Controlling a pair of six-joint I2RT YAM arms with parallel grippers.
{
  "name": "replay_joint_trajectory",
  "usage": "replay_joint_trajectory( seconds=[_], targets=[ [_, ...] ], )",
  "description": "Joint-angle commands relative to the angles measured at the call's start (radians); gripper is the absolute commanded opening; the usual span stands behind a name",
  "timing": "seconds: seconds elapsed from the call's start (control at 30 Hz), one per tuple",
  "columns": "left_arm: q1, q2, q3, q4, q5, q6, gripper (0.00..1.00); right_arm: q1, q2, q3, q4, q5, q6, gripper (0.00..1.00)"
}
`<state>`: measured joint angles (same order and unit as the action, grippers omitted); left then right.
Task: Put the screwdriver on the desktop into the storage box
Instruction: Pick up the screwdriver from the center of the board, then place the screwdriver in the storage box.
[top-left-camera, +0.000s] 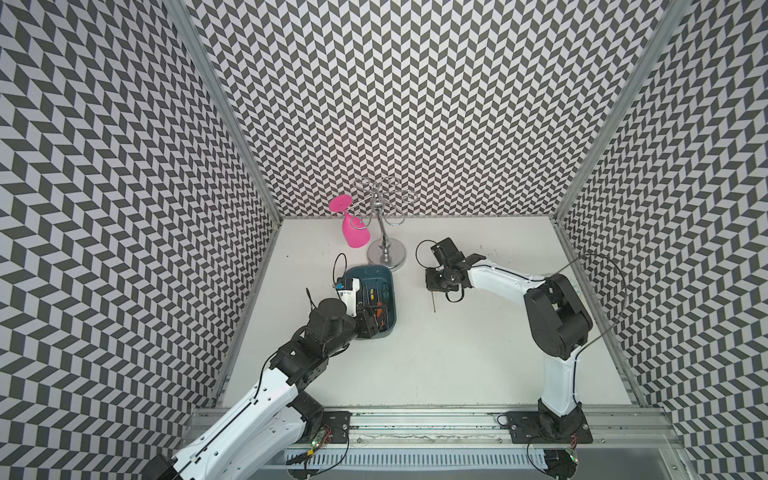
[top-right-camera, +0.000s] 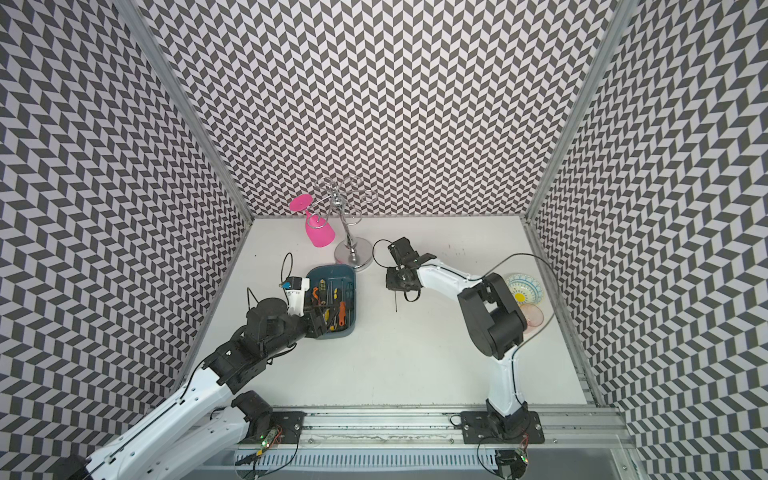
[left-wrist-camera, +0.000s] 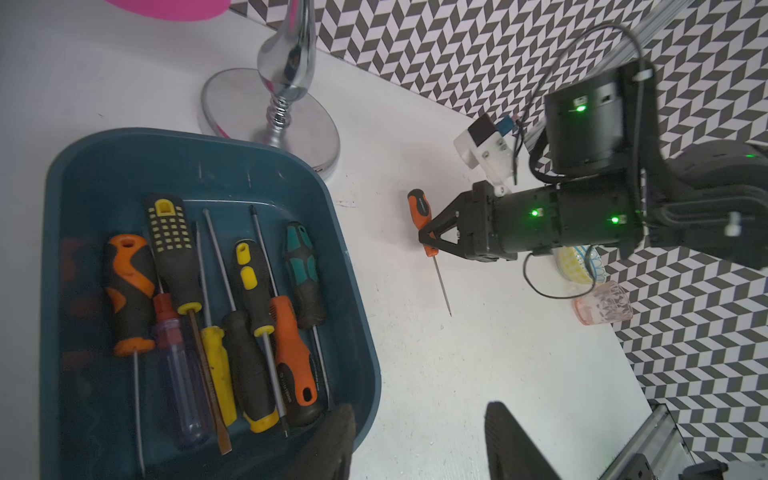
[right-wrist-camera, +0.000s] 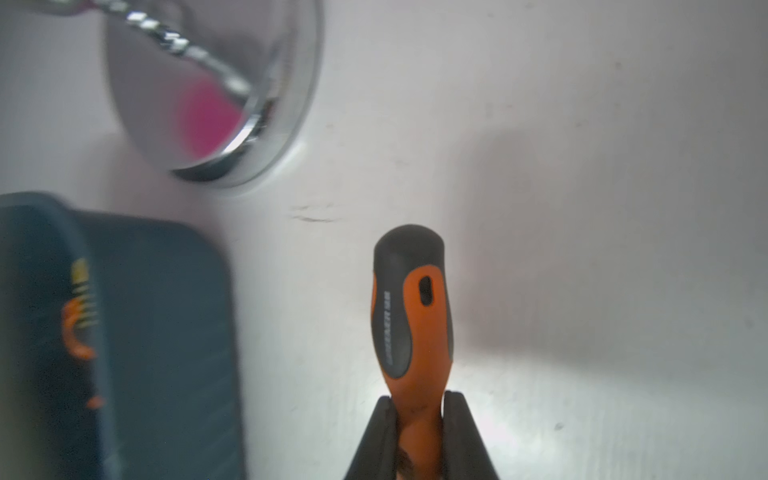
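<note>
Black fingers (right-wrist-camera: 457, 419) of the right tool (right-wrist-camera: 417, 399) are pinching the narrow orange neck of the screwdriver (right-wrist-camera: 409, 316), closed firmly on it, with the black-and-orange handle sticking out beyond the tips. This is happening over the white bench (top-left-camera: 457, 353), to the right of the storage box (top-left-camera: 370, 271) and closer to the far edge than the near one. The thin shaft is pointing toward the near edge. Whether the screwdriver is resting on the bench or is just clear of it cannot be told.

Other screwdrivers (left-wrist-camera: 249, 332) are lying side by side in the teal box, which is sitting just left of the bench's middle. The left tool (left-wrist-camera: 419, 409) is hanging over the box's near end. Its fingers are standing apart and gripping nothing, one over the rim and one over bare bench.

A chrome rack (top-left-camera: 386, 249) is standing just beside the box's far corner, carrying an upside-down pink glass (top-left-camera: 353, 232). A patterned bowl (top-right-camera: 524, 286) and a pink cup (top-right-camera: 531, 316) are sitting at the right edge.
</note>
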<state>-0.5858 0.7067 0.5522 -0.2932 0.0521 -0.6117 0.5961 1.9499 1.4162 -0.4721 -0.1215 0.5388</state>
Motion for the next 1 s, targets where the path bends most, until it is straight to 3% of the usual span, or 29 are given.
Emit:
replay_joint_trajectory(
  seconds=[0.0,0.2,0.37,0.43,0.47,0.73,0.87,0.97],
  targets=[
    [0.017,-0.034,0.026,-0.056,-0.058,-0.024,0.55,0.059,-0.087,0.015,0.077,-0.120,-0.004,0.04],
    [0.038,-0.051,0.025,-0.093,-0.075,-0.055,0.56,0.162,-0.051,0.100,0.103,-0.179,0.033,0.04],
    [0.047,-0.067,0.038,-0.126,-0.093,-0.069,0.66,0.215,0.056,0.204,0.106,-0.199,0.049,0.05],
    [0.050,-0.074,0.044,-0.137,-0.106,-0.074,0.93,0.230,0.101,0.239,0.115,-0.215,0.066,0.05],
    [0.051,-0.073,0.049,-0.144,-0.112,-0.075,0.99,0.233,0.119,0.253,0.115,-0.217,0.074,0.05],
    [0.053,-0.025,0.103,-0.233,-0.207,-0.136,1.00,0.242,0.208,0.280,0.176,-0.197,0.139,0.06],
    [0.055,0.017,0.127,-0.259,-0.240,-0.144,1.00,0.242,0.240,0.305,0.174,-0.190,0.144,0.21],
    [0.058,0.032,0.139,-0.250,-0.245,-0.128,0.99,0.242,0.222,0.293,0.159,-0.163,0.128,0.40]
  ],
)
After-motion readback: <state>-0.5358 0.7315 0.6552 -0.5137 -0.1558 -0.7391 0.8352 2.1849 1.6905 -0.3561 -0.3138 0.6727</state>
